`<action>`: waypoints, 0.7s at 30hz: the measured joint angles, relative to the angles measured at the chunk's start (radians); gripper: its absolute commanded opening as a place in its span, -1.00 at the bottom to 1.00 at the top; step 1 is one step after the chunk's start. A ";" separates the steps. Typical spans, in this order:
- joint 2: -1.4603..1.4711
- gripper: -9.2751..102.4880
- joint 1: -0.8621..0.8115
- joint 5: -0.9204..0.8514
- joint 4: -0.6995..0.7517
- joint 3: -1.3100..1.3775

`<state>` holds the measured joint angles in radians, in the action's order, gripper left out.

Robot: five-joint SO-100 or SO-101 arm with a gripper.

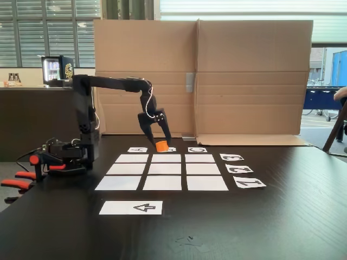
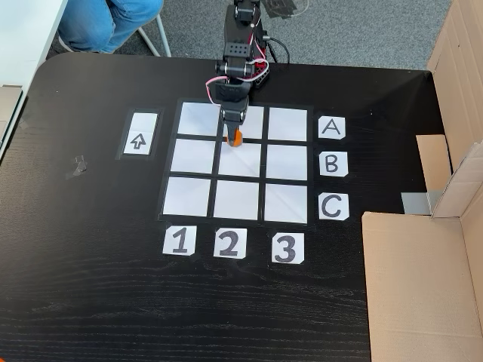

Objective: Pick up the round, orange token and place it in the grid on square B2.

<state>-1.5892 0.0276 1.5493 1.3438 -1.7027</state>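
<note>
We see the SO-100 arm reaching out from its clamped base over the dark table [image 1: 282,216], its gripper [image 1: 160,145] pointing downward with the orange token [image 1: 161,145] clasped between the two fingers. In the top-down fixed view, the gripper [image 2: 235,137] hangs over the grid [image 2: 287,164], and the token [image 2: 236,138] appears as an orange sliver at the fingertips, at the top edge of square B2 [image 2: 241,166], near its border with the square above it. From the top-down view alone we cannot tell whether the token rests on the paper or hangs above it; the side-on fixed view shows it is lifted, clear of the surface.

The grid is bordered by letter cards A [image 2: 331,127], B [image 2: 333,163] and C [image 2: 333,207] along the right of the top-down view and number cards 1 [image 2: 179,241], 2 [image 2: 229,243] and 3 [image 2: 287,247] below, so that the centre rectangle reads as B2. The arrow strip [image 2: 139,134] lies apart at the left, presumably marking the board's orientation. A cardboard screen [image 1: 249,76] stands behind the table, probably to give a plain background.

We judge the carry to be nearly complete: the token likely needs shifting slightly toward the square's middle before release, lest it settle across the gap between rectangles.
</note>
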 measured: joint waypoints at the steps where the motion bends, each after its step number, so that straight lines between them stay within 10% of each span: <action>1: 0.014 -0.85 0.003 0.005 -0.012 -0.008; 21: 0.204 -0.85 0.048 0.064 -0.141 -0.018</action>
<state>-1.3852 0.0752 1.6137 1.2026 -1.7211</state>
